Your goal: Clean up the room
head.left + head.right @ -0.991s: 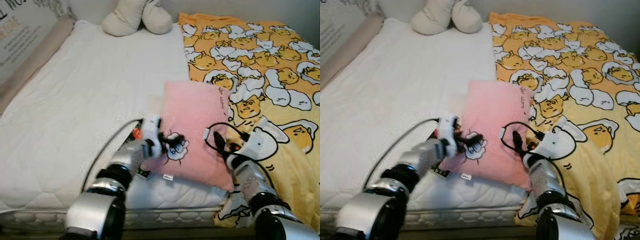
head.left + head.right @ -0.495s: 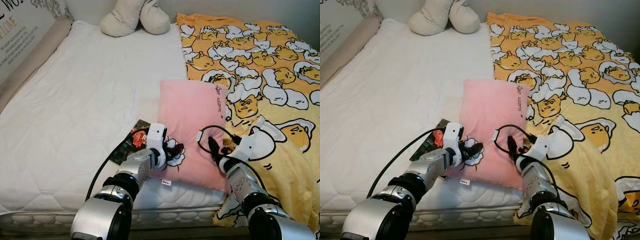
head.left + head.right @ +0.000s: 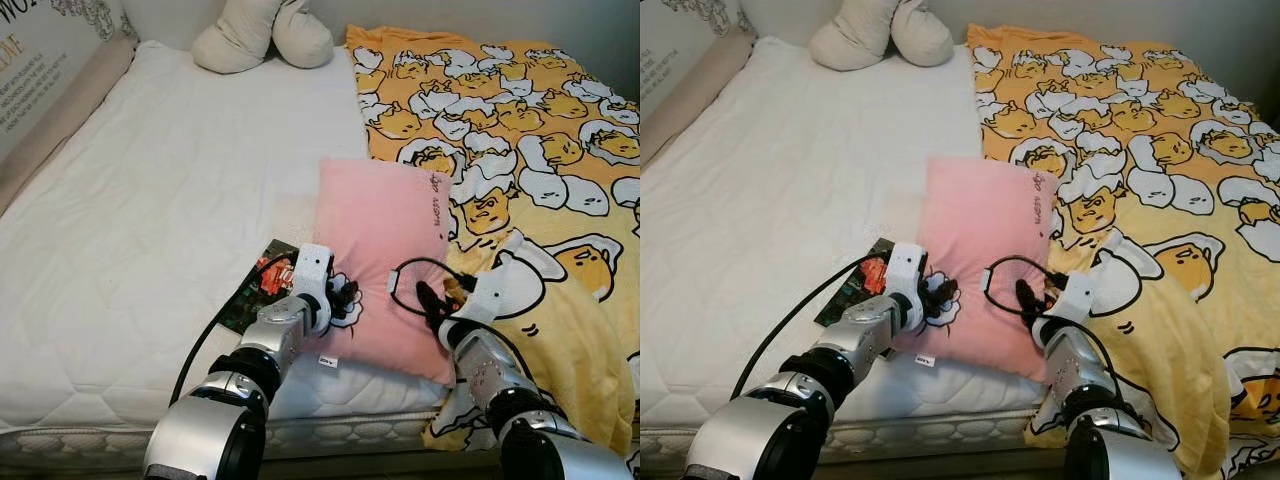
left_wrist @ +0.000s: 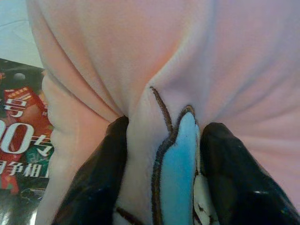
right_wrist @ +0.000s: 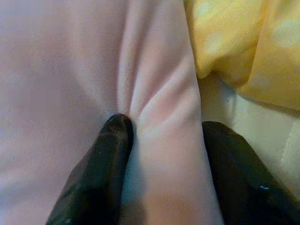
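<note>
A pink pillow (image 3: 385,230) with a small cartoon patch lies on the bed at the seam between the white mattress (image 3: 170,200) and the yellow blanket (image 3: 520,150). My left gripper (image 3: 345,297) is shut on the pillow's near left corner; its black fingers (image 4: 96,178) pinch a fold of pink cloth by the patch. At the pillow's near right edge, my right gripper (image 3: 432,300) is shut on another fold, its fingers (image 5: 98,173) on either side of it. A dark magazine (image 3: 262,283) lies partly under the pillow's left side.
A cream plush toy (image 3: 262,35) rests at the head of the bed. A padded beige headboard (image 3: 55,100) with printed lettering runs along the left. The yellow blanket drapes over the bed's near right edge (image 3: 560,400).
Both grippers have moved down a little and shut on the pillow. The magazine beneath its left side has come into sight.
</note>
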`<state>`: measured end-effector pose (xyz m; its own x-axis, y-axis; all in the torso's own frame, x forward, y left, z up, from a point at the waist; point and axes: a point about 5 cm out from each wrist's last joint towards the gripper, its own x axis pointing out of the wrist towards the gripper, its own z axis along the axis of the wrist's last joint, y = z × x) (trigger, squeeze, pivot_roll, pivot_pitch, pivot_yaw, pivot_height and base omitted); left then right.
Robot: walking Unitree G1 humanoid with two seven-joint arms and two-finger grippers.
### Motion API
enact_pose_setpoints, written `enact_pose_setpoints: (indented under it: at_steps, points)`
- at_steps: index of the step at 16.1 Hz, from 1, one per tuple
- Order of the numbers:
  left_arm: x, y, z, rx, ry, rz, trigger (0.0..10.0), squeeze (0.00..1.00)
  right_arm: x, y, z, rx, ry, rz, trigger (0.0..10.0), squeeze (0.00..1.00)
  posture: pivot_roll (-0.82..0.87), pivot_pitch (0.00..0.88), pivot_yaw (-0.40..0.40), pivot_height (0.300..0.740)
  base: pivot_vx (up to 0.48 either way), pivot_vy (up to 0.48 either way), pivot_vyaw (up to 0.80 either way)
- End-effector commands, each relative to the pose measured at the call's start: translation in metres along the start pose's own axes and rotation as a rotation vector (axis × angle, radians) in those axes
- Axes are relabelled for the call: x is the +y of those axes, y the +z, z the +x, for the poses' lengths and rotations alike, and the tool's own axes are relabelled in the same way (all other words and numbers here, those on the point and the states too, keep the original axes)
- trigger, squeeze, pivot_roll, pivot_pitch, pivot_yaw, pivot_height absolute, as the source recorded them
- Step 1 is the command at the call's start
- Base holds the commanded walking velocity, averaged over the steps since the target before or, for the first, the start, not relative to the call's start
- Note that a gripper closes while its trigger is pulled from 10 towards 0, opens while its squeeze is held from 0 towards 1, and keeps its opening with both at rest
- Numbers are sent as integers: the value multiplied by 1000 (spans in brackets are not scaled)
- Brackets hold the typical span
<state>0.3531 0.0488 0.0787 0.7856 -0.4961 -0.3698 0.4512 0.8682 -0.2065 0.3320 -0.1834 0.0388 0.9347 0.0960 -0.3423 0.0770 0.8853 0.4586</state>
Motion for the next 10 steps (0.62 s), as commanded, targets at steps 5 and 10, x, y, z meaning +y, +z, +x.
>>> enact_pose_setpoints:
  at_steps: [5, 10]
  points:
    - [-4, -16, -1, 33, -19, 11, 0, 0, -16, -22, -9, 100, -68, -62, 0, 0, 91, 117, 6, 740, 0, 0, 0]
    - [-5, -8, 0, -22, -40, 22, 0, 0, -24, -32, -14, 162, -135, -90, 0, 0, 91, 102, -2, 740, 0, 0, 0]
